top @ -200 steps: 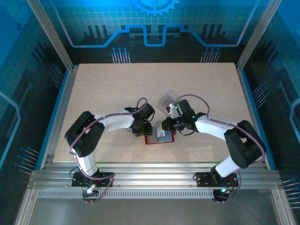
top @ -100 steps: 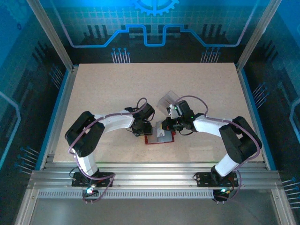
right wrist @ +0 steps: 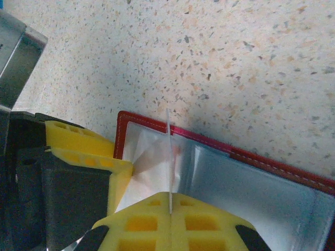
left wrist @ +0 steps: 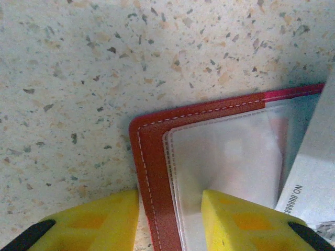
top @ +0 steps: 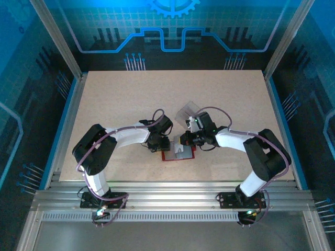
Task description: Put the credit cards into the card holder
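The red card holder [top: 170, 155] lies open on the table, pale pockets up. My left gripper [top: 158, 144] is open at its left edge. In the left wrist view one yellow finger [left wrist: 94, 222] rests on the table and the other on the pale pocket [left wrist: 225, 151], with the red border [left wrist: 152, 157] between them. My right gripper [top: 183, 141] is shut on a thin credit card [right wrist: 169, 151]. The card stands edge-on over the left pocket [right wrist: 144, 157]. The left wrist view shows it as a grey face with a printed number [left wrist: 314, 172].
A clear plastic box [top: 187, 111] sits just behind the right gripper. Open speckled tabletop [top: 120, 99] spreads to the left and back. The two grippers are nearly touching over the holder.
The right arm's elbow has drawn slightly inward. Both grippers and the card holder stay where they were.
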Available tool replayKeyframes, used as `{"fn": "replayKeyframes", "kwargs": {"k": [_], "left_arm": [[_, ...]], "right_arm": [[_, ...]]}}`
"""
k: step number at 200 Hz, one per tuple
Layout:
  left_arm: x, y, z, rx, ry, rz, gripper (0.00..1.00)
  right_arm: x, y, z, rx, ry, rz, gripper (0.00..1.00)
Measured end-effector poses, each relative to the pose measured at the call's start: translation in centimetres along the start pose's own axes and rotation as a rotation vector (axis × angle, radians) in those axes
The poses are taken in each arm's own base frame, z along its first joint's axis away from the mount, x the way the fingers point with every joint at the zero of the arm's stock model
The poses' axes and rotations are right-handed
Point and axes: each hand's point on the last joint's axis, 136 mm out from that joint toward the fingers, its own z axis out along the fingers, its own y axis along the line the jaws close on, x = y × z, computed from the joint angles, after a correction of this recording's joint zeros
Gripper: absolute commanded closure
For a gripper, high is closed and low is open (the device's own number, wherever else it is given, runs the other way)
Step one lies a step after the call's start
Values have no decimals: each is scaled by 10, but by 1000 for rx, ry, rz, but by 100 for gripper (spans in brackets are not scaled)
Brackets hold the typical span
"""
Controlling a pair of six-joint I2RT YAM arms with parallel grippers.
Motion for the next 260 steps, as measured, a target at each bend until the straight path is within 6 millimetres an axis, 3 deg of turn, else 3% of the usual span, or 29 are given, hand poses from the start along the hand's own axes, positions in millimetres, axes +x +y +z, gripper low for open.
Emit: {"fn": "replayKeyframes", "kwargs": {"k": [58, 116, 182, 260], "left_arm": [[0, 0, 0, 0, 0, -2, 62], [0, 0, 1, 2, -2, -2, 62], [0, 0, 1, 6, -7, -2, 62], [1, 1, 1, 12, -12, -1, 62]], "right_arm": [[3, 3, 4, -51, 9, 31, 100], [4, -6, 2, -35, 19, 110, 100], [21, -16, -1, 4, 27, 188, 100], [23, -11, 0, -4, 4, 200, 100]]}}
